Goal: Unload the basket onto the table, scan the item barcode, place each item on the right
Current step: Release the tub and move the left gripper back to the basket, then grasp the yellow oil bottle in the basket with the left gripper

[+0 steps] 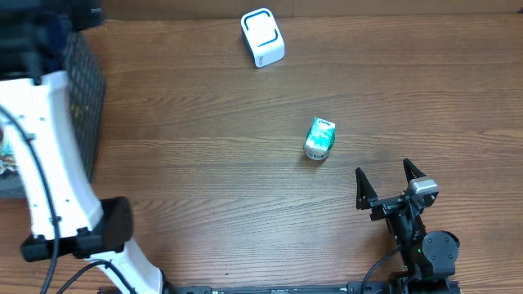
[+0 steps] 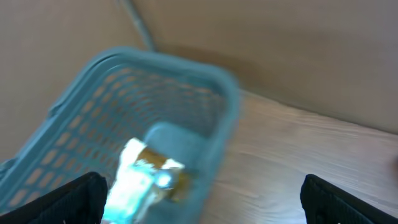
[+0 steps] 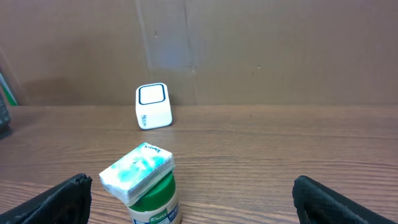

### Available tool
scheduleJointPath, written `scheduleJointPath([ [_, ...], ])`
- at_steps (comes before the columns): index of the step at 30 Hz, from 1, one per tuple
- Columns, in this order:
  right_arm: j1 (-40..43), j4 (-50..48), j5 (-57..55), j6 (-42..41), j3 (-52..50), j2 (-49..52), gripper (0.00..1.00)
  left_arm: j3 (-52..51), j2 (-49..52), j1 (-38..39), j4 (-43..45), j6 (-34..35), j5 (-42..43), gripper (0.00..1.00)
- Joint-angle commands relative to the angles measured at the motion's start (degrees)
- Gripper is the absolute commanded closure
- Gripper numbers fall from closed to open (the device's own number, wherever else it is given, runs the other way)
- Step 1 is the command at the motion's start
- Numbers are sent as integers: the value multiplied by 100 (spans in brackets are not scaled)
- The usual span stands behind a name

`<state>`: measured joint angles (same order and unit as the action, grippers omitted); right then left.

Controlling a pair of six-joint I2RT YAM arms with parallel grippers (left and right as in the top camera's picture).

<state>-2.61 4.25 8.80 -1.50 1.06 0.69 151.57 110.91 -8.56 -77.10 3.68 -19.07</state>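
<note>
Item [image 1: 319, 139] sits mid-table, between scanner [image 1: 262, 37] and right gripper [image 1: 382, 167], its long axis running roughly toward the far edge, teal end farthest. Both grippers are spread wide and empty; left gripper [image 2: 208, 198] hovers over basket [image 2: 81, 112]

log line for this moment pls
left gripper open, facing basket | right gripper open, empty | item on table, ungrasped | scanner beyond it
</note>
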Motion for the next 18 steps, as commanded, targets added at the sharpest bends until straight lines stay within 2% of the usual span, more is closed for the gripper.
scheduleJointPath([
  [1,22,-26,31,7,-61,-52,0,72,146,-748,-7,-321,802,0],
  [9,22,-26,31,7,-61,-52,0,-181,918,-1891,-319,-804,1587,0],
  [12,22,-26,31,7,-61,-52,0,-227,1285,-2087,-459,-824,1821,0],
  [18,22,-26,31,7,-61,-52,0,-227,2186,-2308,-688,-1460,2817,0],
])
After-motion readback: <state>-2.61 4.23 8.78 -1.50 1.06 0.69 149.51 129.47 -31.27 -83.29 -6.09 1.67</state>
